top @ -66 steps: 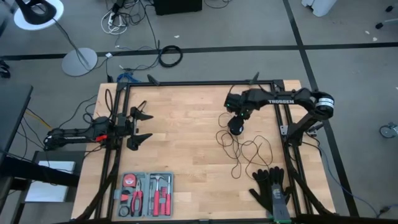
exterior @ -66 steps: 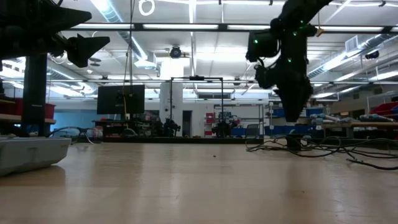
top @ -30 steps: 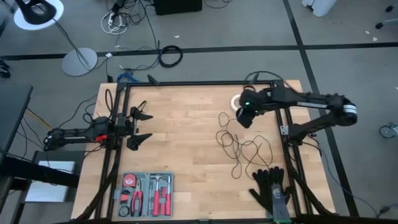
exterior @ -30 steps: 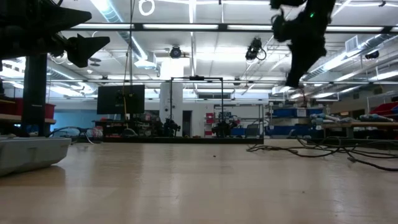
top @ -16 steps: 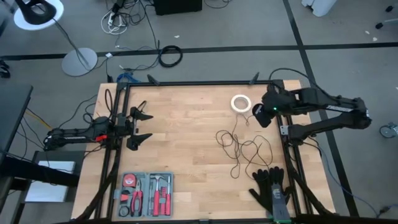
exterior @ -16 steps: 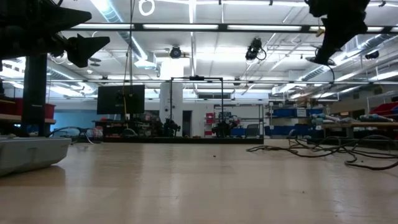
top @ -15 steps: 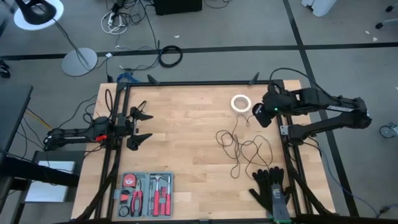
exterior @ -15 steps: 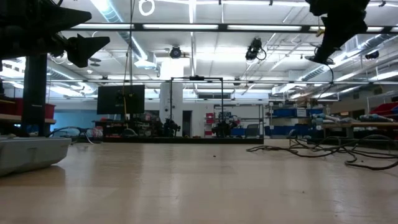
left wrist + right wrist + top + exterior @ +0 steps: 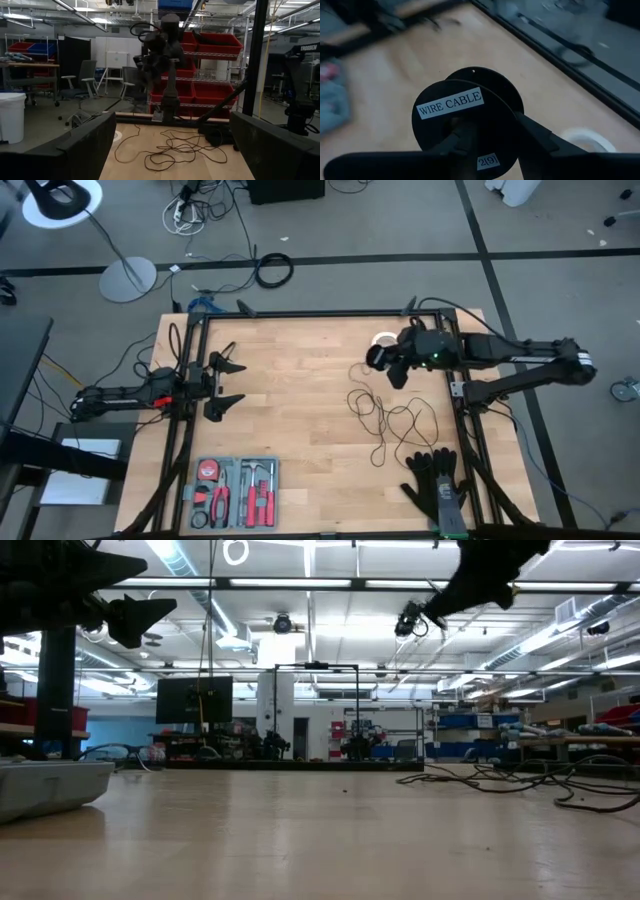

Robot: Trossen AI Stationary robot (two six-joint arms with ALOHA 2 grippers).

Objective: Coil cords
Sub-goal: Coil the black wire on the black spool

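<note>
At the table's left edge the left gripper (image 9: pixel 222 381) waits with its jaws apart, holding nothing. Right of centre the cord (image 9: pixel 388 417) lies in loose thin black loops on the wood; I judge it light, limp and quick to tangle or slip from a pinch (no stiffness to push against). Behind the loops, raised above the table near the white tape ring (image 9: pixel 383 339), the right gripper (image 9: pixel 384 358) is clamped on the small black spool (image 9: pixel 467 120) labelled "WIRE CABLE", probably the surest place to hold while winding.
</note>
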